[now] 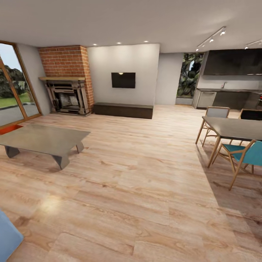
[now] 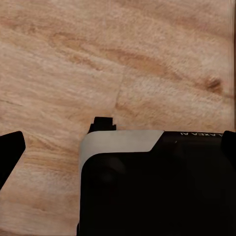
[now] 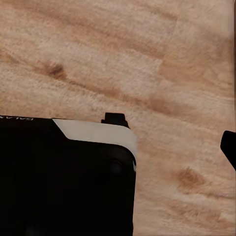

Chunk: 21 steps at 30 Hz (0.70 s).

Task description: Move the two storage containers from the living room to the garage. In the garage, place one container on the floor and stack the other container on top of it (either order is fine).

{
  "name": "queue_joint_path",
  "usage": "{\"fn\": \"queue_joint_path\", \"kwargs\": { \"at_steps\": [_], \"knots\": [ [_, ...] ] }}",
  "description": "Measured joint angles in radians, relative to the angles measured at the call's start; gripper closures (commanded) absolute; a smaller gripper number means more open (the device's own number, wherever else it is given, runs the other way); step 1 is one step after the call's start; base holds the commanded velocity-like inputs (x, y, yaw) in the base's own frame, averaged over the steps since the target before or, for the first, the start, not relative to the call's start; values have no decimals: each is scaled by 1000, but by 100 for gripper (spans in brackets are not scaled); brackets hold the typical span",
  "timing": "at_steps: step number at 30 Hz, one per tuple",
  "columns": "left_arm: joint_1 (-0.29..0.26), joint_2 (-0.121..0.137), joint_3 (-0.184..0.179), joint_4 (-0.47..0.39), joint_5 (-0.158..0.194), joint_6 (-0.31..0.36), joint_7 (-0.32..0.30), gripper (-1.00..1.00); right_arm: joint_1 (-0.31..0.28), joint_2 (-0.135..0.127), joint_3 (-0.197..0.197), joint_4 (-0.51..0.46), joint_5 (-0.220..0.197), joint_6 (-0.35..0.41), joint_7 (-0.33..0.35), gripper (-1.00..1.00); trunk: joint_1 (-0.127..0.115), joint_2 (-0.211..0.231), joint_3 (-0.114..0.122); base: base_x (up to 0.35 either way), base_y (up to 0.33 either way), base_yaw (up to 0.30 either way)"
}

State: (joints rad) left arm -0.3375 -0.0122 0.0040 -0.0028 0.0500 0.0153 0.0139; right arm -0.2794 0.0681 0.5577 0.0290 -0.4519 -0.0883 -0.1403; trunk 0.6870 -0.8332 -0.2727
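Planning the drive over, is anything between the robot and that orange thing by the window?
Yes, as far as one view shows: the low coffee table stands in front of the orange-red patch, probably a container, hiding most of it. The wood floor leading there looks open.

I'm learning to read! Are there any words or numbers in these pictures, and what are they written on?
Partly cut off, upside down, maybe "GALAXEA": on the robot's black base, by its edge, in the right wrist view.
Same lettering, too clipped and blurred to read fully: on that base in the left wrist view.
No words I can see on the TV or elsewhere in the room.
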Motion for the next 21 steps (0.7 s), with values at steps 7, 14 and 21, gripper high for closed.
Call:
{"fn": "queue_joint_path", "kwargs": {
  "at_steps": [7, 14, 21],
  "knots": [
    [0, 0, 0, 0, 0, 0, 0, -100, 0, -1, 0, 0, 1, 2, 0, -100, 0, 0, 0, 322, 0, -11],
    [0, 0, 0, 0, 0, 0, 0, -100, 0, 0, 0, 0, 2, 2, 0, -100, 0, 0, 0, 322, 0, 0],
    [0, 0, 0, 0, 0, 0, 0, -100, 0, 0, 0, 0, 3, 2, 0, -100, 0, 0, 0, 322, 0, 0]
  ]
}}
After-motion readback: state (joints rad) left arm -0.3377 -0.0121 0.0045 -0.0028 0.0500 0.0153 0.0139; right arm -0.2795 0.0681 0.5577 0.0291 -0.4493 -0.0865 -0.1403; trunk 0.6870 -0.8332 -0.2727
